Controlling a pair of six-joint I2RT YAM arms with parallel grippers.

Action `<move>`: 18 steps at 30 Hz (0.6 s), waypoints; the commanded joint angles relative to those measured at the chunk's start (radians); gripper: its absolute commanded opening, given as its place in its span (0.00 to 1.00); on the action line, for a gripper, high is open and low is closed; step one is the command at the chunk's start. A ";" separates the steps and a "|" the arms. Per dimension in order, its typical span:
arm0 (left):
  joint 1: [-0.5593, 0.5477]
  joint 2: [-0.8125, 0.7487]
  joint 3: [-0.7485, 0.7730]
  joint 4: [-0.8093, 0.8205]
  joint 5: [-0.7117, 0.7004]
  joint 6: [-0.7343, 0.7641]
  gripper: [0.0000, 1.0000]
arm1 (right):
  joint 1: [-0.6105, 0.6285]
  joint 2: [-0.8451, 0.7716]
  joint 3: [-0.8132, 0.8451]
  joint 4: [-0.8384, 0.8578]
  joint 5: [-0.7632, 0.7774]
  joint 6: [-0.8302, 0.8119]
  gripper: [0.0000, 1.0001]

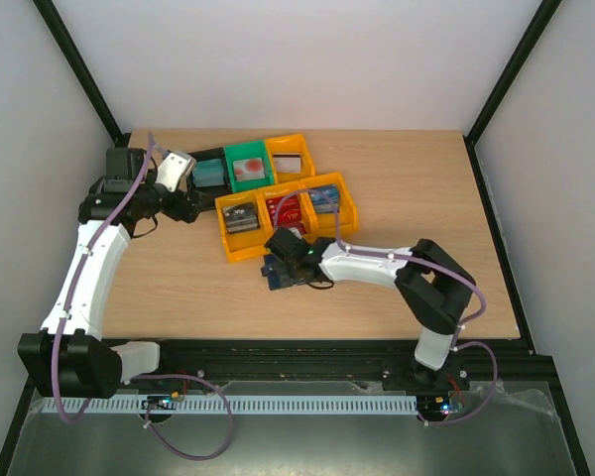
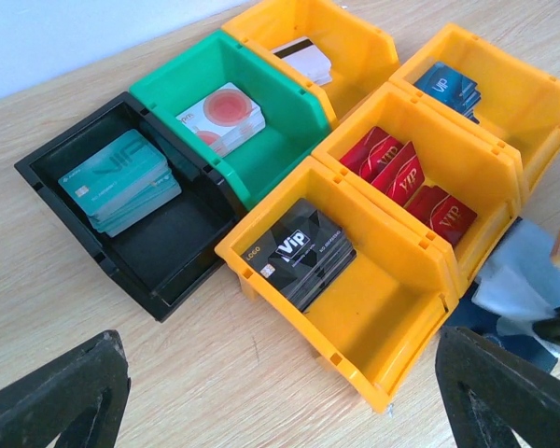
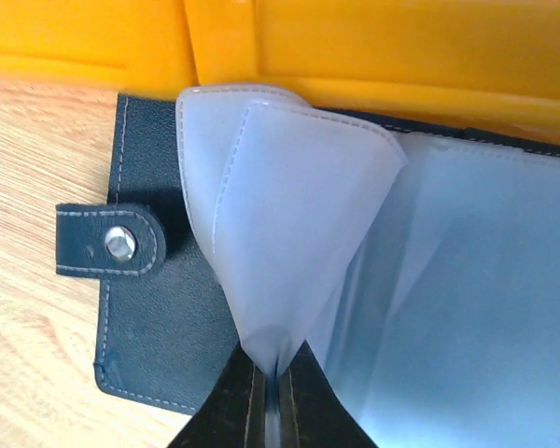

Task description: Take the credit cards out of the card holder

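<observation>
Holder (image 3: 159, 308) lies open on the table (image 1: 397, 188), navy cover down, just beside the front of the orange bins (image 2: 392, 308); its tab (image 3: 112, 241) with the metal snap sticks out to the left in my right wrist view; my right gripper (image 3: 278, 378) is closed on a clear sleeve (image 3: 289, 215) of the holder, pinching its near edge so the sleeve bulges up into a cone; more sleeves lie flat to the right of it, and I cannot tell whether any card sits inside them; my left gripper (image 2: 280, 392) hangs wide open and empty over the table near the black bin (image 2: 168, 261), well apart from the holder; the cards (image 2: 299, 250) I can see are all in bins: a teal stack in the black one, white-and-red ones in the green bin (image 2: 280, 140), black, red and blue stacks in three orange bins, and a white one in the rear orange bin
</observation>
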 commanded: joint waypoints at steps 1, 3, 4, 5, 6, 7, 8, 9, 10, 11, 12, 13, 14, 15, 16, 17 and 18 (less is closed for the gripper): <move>0.008 0.000 -0.003 -0.006 0.008 -0.012 0.91 | -0.063 -0.123 -0.045 0.071 -0.135 -0.034 0.01; 0.008 0.001 -0.003 -0.006 0.012 -0.012 0.91 | -0.106 -0.178 -0.081 0.138 -0.299 -0.035 0.02; 0.008 0.001 -0.004 -0.007 0.014 -0.011 0.91 | -0.132 -0.203 -0.099 0.169 -0.361 -0.020 0.02; 0.008 0.001 -0.004 -0.005 0.016 -0.013 0.91 | -0.155 -0.221 -0.118 0.199 -0.413 -0.006 0.02; 0.008 0.001 -0.005 -0.005 0.016 -0.014 0.91 | -0.176 -0.235 -0.133 0.215 -0.438 0.008 0.02; 0.008 0.001 -0.006 -0.005 0.016 -0.013 0.91 | -0.189 -0.244 -0.145 0.224 -0.442 0.018 0.02; 0.008 0.001 -0.006 -0.005 0.016 -0.014 0.91 | -0.193 -0.247 -0.149 0.216 -0.426 0.020 0.02; 0.008 0.001 -0.007 -0.005 0.016 -0.014 0.91 | -0.194 -0.242 -0.144 0.198 -0.402 0.019 0.02; 0.008 0.001 -0.008 -0.004 0.015 -0.014 0.91 | -0.194 -0.233 -0.140 0.173 -0.386 0.021 0.02; 0.008 0.001 -0.010 -0.002 0.015 -0.014 0.91 | -0.195 -0.223 -0.141 0.165 -0.383 0.024 0.02; 0.008 0.001 -0.012 -0.002 0.014 -0.014 0.91 | -0.195 -0.215 -0.145 0.168 -0.387 0.030 0.02; 0.008 0.001 -0.014 0.000 0.013 -0.014 0.91 | -0.195 -0.211 -0.154 0.179 -0.395 0.039 0.02; 0.008 0.002 -0.018 0.003 0.011 -0.014 0.91 | -0.194 -0.210 -0.164 0.193 -0.406 0.051 0.03; 0.010 0.002 -0.022 0.006 0.007 -0.014 0.92 | -0.193 -0.208 -0.172 0.204 -0.416 0.059 0.06; 0.010 0.002 -0.027 0.010 0.006 -0.014 0.92 | -0.193 -0.206 -0.176 0.205 -0.421 0.064 0.13; 0.012 0.003 -0.033 0.014 0.002 -0.013 0.92 | -0.193 -0.204 -0.175 0.201 -0.421 0.062 0.21; 0.014 0.004 -0.039 0.020 -0.001 -0.012 0.92 | -0.193 -0.203 -0.172 0.190 -0.414 0.060 0.31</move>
